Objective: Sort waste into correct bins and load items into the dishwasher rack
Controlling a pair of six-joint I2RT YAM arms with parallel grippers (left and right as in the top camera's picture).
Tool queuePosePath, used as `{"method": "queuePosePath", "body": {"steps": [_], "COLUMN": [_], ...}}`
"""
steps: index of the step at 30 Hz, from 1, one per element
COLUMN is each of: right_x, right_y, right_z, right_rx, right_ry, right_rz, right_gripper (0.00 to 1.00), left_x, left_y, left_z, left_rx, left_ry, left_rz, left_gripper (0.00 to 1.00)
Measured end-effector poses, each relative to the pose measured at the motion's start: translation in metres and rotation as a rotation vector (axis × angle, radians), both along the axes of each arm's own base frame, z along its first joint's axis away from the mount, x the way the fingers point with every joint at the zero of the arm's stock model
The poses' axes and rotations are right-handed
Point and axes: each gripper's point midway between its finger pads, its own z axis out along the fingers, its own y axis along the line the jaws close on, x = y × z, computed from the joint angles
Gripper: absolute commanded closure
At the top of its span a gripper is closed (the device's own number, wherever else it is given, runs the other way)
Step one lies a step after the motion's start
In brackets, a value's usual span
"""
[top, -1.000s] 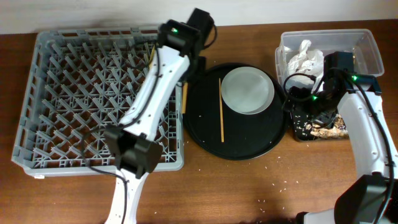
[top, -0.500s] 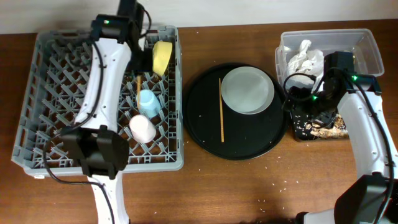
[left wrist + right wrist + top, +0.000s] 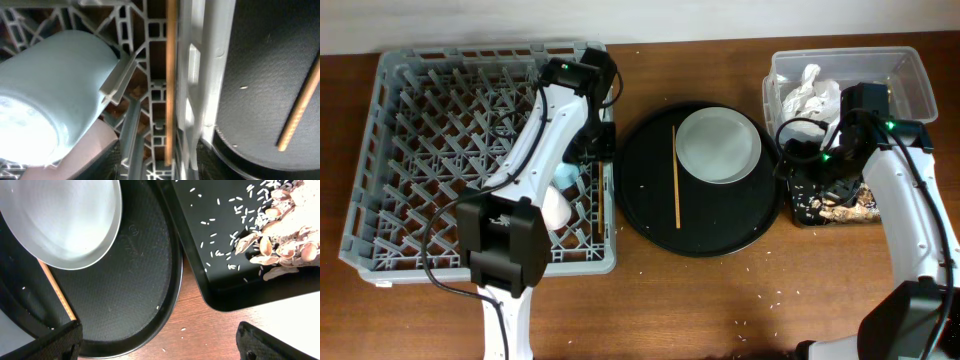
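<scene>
The grey dishwasher rack (image 3: 380,150) holds the light-blue cup (image 3: 566,173), the pink cup (image 3: 555,208) and one chopstick (image 3: 170,75) lying along its right wall. My left gripper (image 3: 596,142) is open low over that wall (image 3: 210,50), its fingers on either side of the chopstick. The blue cup (image 3: 50,100) is close on its left. The yellow bowl is hidden under the arm. The plate (image 3: 718,145) and the second chopstick (image 3: 675,175) lie on the round black tray (image 3: 650,210). My right gripper (image 3: 160,345) is open and empty beside the black rectangular tray (image 3: 210,280).
The clear tub (image 3: 910,70) at the back right holds white napkins (image 3: 810,90). The black rectangular tray holds food bits (image 3: 280,235). Rice grains are scattered on the wooden table (image 3: 760,300) in front.
My left arm has swung from the rack's back to its right wall and now covers the yellow bowl. The right arm has not moved.
</scene>
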Motion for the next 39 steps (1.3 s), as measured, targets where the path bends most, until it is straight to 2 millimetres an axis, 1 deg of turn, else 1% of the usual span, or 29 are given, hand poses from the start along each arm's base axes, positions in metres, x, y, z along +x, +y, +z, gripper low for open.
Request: {"method": "queuePosePath", "body": {"steps": [1, 2, 3, 4, 5, 6, 7, 8, 9, 10, 11, 12, 13, 14, 17, 18, 20, 21, 23, 25, 27, 28, 30, 32, 33, 34, 38, 39], "right_x": [0.000, 0.000, 0.000, 0.000, 0.000, 0.000, 0.000, 0.000, 0.000, 0.000, 0.000, 0.000, 0.000, 0.000, 0.000, 0.000, 0.000, 0.000, 0.000, 0.000, 0.000, 0.000, 0.000, 0.000, 0.000, 0.000, 0.000, 0.000], "right_y": [0.000, 0.000, 0.000, 0.000, 0.000, 0.000, 0.000, 0.000, 0.000, 0.000, 0.000, 0.000, 0.000, 0.000, 0.000, 0.000, 0.000, 0.000, 0.000, 0.000, 0.000, 0.000, 0.000, 0.000, 0.000, 0.000, 0.000, 0.000], "right_z": [0.000, 0.000, 0.000, 0.000, 0.000, 0.000, 0.000, 0.000, 0.000, 0.000, 0.000, 0.000, 0.000, 0.000, 0.000, 0.000, 0.000, 0.000, 0.000, 0.000, 0.000, 0.000, 0.000, 0.000, 0.000, 0.000, 0.000, 0.000], "right_rx": [0.000, 0.000, 0.000, 0.000, 0.000, 0.000, 0.000, 0.000, 0.000, 0.000, 0.000, 0.000, 0.000, 0.000, 0.000, 0.000, 0.000, 0.000, 0.000, 0.000, 0.000, 0.000, 0.000, 0.000, 0.000, 0.000, 0.000, 0.000], "right_ry": [-0.001, 0.000, 0.000, 0.000, 0.000, 0.000, 0.000, 0.001, 0.001, 0.000, 0.000, 0.001, 0.000, 0.001, 0.000, 0.000, 0.000, 0.000, 0.000, 0.000, 0.000, 0.000, 0.000, 0.000, 0.000, 0.000, 0.000, 0.000], "right_rz": [0.000, -0.001, 0.000, 0.000, 0.000, 0.000, 0.000, 0.000, 0.000, 0.000, 0.000, 0.000, 0.000, 0.000, 0.000, 0.000, 0.001, 0.000, 0.000, 0.000, 0.000, 0.000, 0.000, 0.000, 0.000, 0.000, 0.000, 0.000], "right_gripper": [0.02, 0.02, 0.01, 0.01, 0.01, 0.02, 0.02, 0.01, 0.02, 0.01, 0.01, 0.01, 0.02, 0.02, 0.02, 0.02, 0.01, 0.02, 0.02, 0.02, 0.02, 0.01, 0.02, 0.01, 0.01, 0.01, 0.02, 0.02], "left_x": [0.002, 0.007, 0.009, 0.007, 0.008, 0.002, -0.008, -0.016, -0.017, -0.019, -0.025, -0.029, -0.030, -0.031, -0.031, -0.033, -0.045, -0.050, -0.049, -0.047, -0.047, -0.047, -0.048, -0.052, -0.052, -0.052, -0.048, -0.048], "left_y": [-0.006, -0.017, -0.035, -0.048, -0.074, -0.106, -0.135, -0.145, -0.151, -0.159, -0.161, -0.161, -0.161, -0.160, -0.162, -0.166, -0.169, -0.171, -0.172, -0.172, -0.171, -0.171, -0.169, -0.166, -0.166, -0.166, -0.168, -0.168], "left_z": [0.010, 0.025, 0.040, 0.045, 0.048, 0.049, 0.044, 0.031, 0.022, 0.000, -0.020, -0.034, -0.047, -0.056, -0.071, -0.075, -0.085, -0.088, -0.088, -0.093, -0.093, -0.093, -0.093, -0.096, -0.096, -0.096, -0.093, -0.093], "left_rx": [-0.015, -0.036, -0.064, -0.079, -0.104, -0.129, -0.147, -0.141, -0.144, -0.145, -0.138, -0.137, -0.140, -0.142, -0.152, -0.157, -0.138, -0.129, -0.124, -0.117, -0.117, -0.117, -0.108, -0.096, -0.095, -0.095, -0.104, -0.104], "left_ry": [-0.017, -0.059, -0.112, -0.137, -0.184, -0.220, -0.245, -0.236, -0.243, -0.250, -0.236, -0.229, -0.230, -0.231, -0.247, -0.256, -0.247, -0.243, -0.254, -0.259, -0.258, -0.258, -0.251, -0.236, -0.234, -0.234, -0.251, -0.251], "left_rz": [-0.007, -0.025, -0.059, -0.087, -0.137, -0.203, -0.257, -0.263, -0.258, -0.253, -0.241, -0.225, -0.204, -0.194, -0.180, -0.189, -0.213, -0.223, -0.224, -0.218, -0.211, -0.210, -0.206, -0.204, -0.205, -0.205, -0.201, -0.202], "left_gripper": [0.53, 0.54, 0.55, 0.55, 0.55, 0.59, 0.59, 0.59, 0.59, 0.60, 0.62, 0.64, 0.66, 0.72, 0.72, 0.73, 0.81, 0.85, 0.90, 0.91, 0.89, 0.81, 0.77, 0.78, 0.98, 1.00, 0.99, 0.89]}}
